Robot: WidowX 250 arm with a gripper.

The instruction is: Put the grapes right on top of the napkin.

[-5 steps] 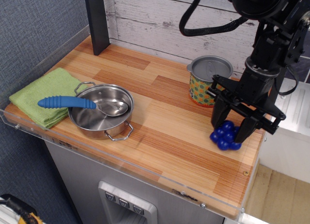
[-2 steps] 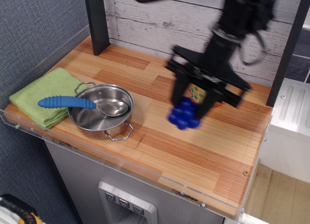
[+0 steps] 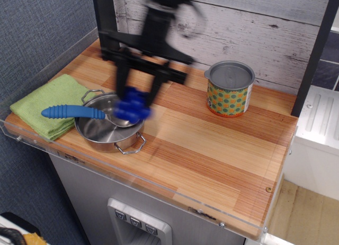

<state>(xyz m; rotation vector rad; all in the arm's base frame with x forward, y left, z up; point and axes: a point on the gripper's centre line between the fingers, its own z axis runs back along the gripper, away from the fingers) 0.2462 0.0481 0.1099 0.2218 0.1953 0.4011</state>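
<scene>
My gripper [image 3: 134, 99] is shut on the grapes [image 3: 132, 107], a small bunch of dark-blue balls, and holds them in the air over the right rim of the steel pot [image 3: 110, 122]. The arm is blurred by motion. The napkin [image 3: 50, 103], a folded light-green cloth, lies at the table's left front corner, to the left of the gripper. The blue handle of the spoon [image 3: 73, 112] lies across the napkin's right part, with its bowl in the pot.
A tin can [image 3: 229, 89] with an orange and green dotted label stands at the back right. A dark post [image 3: 107, 23] rises at the back left. A clear plastic lip [image 3: 159, 189] runs along the table's front edge.
The gripper has lifted the grapes from the table's right front and carried them left, past the can, to above the pot.
</scene>
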